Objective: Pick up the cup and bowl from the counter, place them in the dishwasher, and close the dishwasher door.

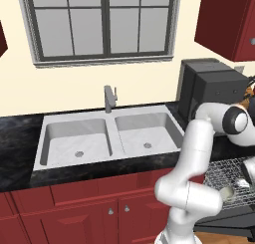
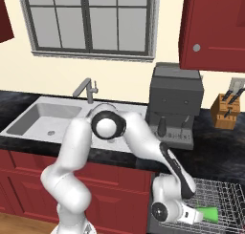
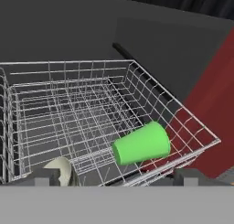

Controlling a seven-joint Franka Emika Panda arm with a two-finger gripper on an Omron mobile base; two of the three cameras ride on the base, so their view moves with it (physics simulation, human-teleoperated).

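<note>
Hand view puts my gripper [image 3: 116, 179] just above the rack [image 3: 68, 104], fingers spread wide, gripping nothing. A pale bowl [image 3: 61, 170] sits at the near edge, and the green cup [image 3: 141, 144] lies tipped by the near right corner. Both look loaded; next I judge comes retreating and shutting the dishwasher door.

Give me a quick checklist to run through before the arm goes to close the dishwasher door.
1. Cup in rack: ok. The green cup lies on its side inside the wire rack.
2. Bowl in rack: ok. The pale bowl sits at the rack's near edge.
3. End effector free of load: ok. Nothing sits between the fingertips, which stand apart.
4. Rack pushed in: not ok. It is pulled out past the red cabinet fronts.
5. Hand out of the rack's path: not ok. It hangs just over the rack.
6. Door position: cannot tell.
</note>
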